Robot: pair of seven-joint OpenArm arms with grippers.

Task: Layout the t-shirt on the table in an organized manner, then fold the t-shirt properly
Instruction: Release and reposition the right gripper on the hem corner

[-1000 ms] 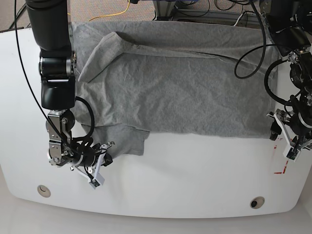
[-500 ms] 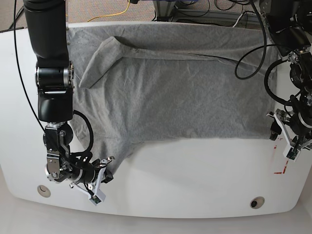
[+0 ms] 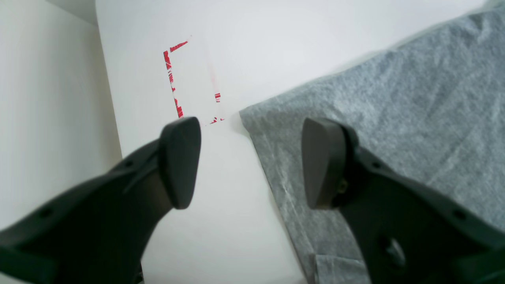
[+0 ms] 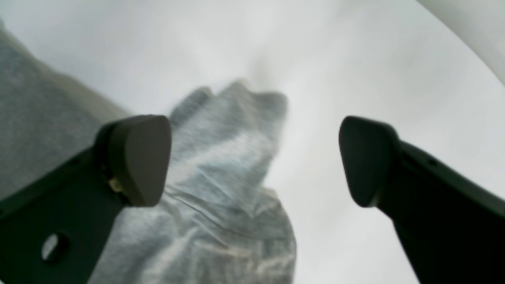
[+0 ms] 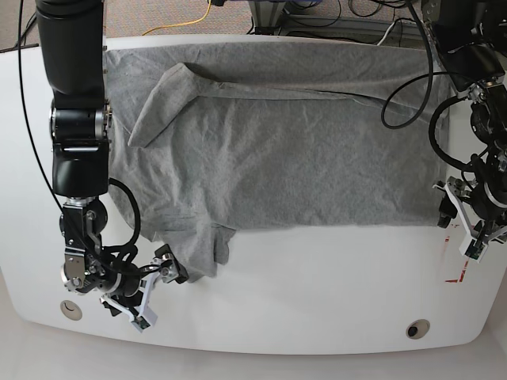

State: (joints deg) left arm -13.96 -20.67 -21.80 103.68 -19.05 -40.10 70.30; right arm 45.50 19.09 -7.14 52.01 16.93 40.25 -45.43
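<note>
- Because the t-shirt (image 5: 277, 134) is thin, soft knit, it looks light and limp: it should drape, wrinkle and drag along the table (image 5: 317, 293) rather than hold any shape, so a single pinch would likely pull only one corner.
- It lies spread across the upper and middle part of the base view on the white tabletop, mostly flat, with one sleeve folded over at the upper left and another sleeve bunched at the lower left edge.
- The right gripper (image 5: 146, 297), at the lower left of the base view, has its jaws spread wide and grips nothing; in its wrist view the crumpled sleeve (image 4: 221, 173) sits between and beyond the pads, loose on the table.
- The left gripper (image 3: 248, 161), at the right edge of the base view, stands partly open and empty, straddling the shirt's hem corner (image 3: 252, 118) beside the red dashed marking (image 3: 173, 83).
- Best holds, I judge, are hems, sleeve ends and corners, where doubled fabric gives a firmer pinch.
</note>
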